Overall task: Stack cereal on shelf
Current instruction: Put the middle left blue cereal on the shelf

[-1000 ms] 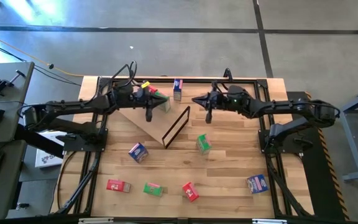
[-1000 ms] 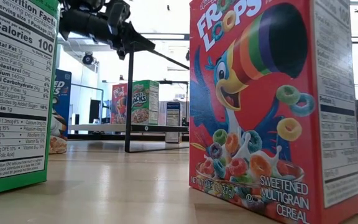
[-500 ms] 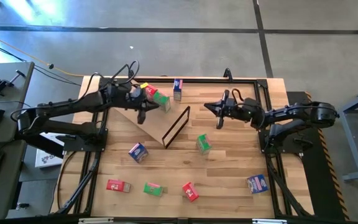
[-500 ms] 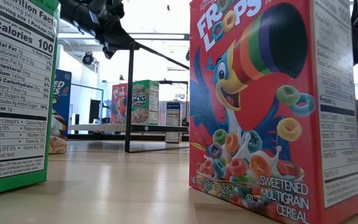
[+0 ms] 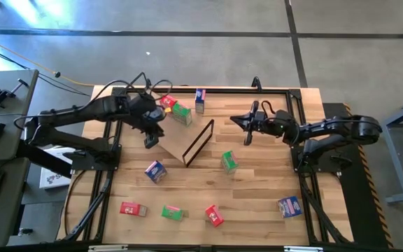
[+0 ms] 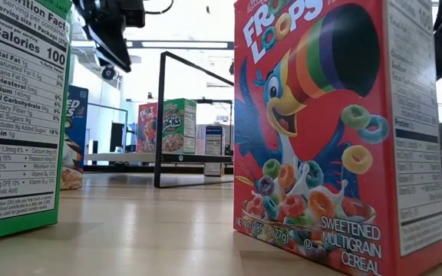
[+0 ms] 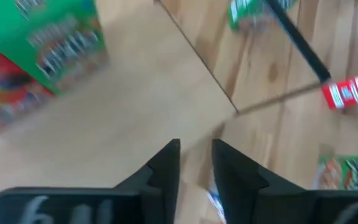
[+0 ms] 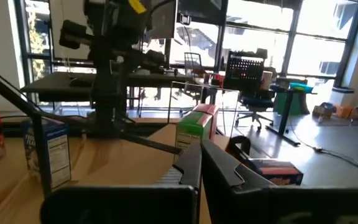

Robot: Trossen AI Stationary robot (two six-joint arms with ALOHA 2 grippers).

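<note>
While striped wood table (image 5: 257, 196) sits on grey floor: left gripper (image 7: 194, 163) slightly parted, right gripper (image 8: 199, 163) closed, empty.

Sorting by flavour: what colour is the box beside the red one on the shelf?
Green, clearest in the high view.

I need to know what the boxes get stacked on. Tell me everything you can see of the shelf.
The shelf is a flat light-tan plywood panel, raised at an angle a little above the far part of the striped tabletop, with a thin dark rectangular metal frame standing at its end nearer the table's middle. A red cereal box and a green cereal box stand side by side on its far end. The left gripper hovers over its near-left edge, empty.
</note>
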